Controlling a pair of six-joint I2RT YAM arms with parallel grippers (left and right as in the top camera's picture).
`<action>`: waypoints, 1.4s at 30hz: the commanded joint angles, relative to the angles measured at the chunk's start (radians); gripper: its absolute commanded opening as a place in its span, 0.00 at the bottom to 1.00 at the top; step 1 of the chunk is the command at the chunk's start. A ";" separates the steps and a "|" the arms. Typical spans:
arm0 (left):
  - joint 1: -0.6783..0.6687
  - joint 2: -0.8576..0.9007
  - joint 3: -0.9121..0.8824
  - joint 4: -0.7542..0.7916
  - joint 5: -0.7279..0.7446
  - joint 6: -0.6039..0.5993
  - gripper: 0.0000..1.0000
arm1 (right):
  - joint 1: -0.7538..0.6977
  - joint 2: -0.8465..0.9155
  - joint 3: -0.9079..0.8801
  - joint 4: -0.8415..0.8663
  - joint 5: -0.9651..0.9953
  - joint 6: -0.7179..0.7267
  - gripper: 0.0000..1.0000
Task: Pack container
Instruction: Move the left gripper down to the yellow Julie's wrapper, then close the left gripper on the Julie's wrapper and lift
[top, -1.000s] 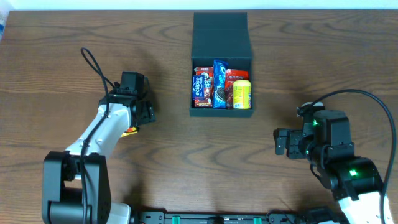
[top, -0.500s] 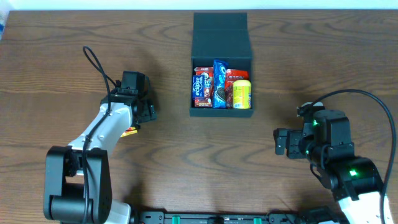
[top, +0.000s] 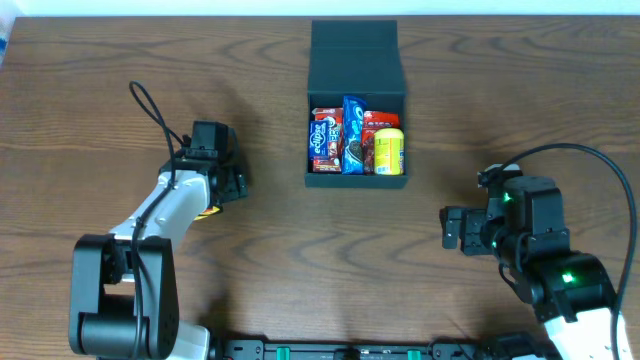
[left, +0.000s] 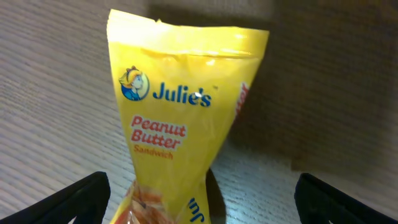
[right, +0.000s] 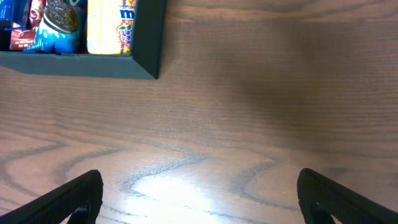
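Observation:
The dark teal container (top: 356, 180) stands at the table's back centre, its flap lid (top: 354, 55) folded open behind it. Inside stand a blue cookie packet (top: 353, 133), a yellow candy packet (top: 389, 150) and red packets (top: 323, 140). A yellow Julie's peanut butter sandwich packet (left: 180, 112) lies on the table at the left, mostly hidden under my arm in the overhead view (top: 208, 212). My left gripper (left: 202, 205) hangs open over it, one finger on each side of its lower end, not touching. My right gripper (right: 202, 199) is open above bare wood, to the right of the container (right: 146, 59).
The wooden table (top: 500, 100) spans every view. The left arm's black cable (top: 150, 100) loops above the table at the left. The right arm's cable (top: 590, 160) arcs at the far right.
The left gripper has shifted slightly left and toward the front over the yellow packet. The right arm has not moved.

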 joint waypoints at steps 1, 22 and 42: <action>0.009 0.010 -0.023 0.014 0.000 0.013 1.00 | -0.010 0.000 0.005 0.002 -0.003 -0.014 0.99; 0.016 0.010 -0.028 0.047 0.001 0.013 0.56 | -0.010 0.000 0.005 0.002 -0.004 -0.014 0.99; 0.016 0.010 -0.028 0.047 0.026 0.013 0.35 | -0.010 0.000 0.005 0.002 -0.003 -0.014 0.99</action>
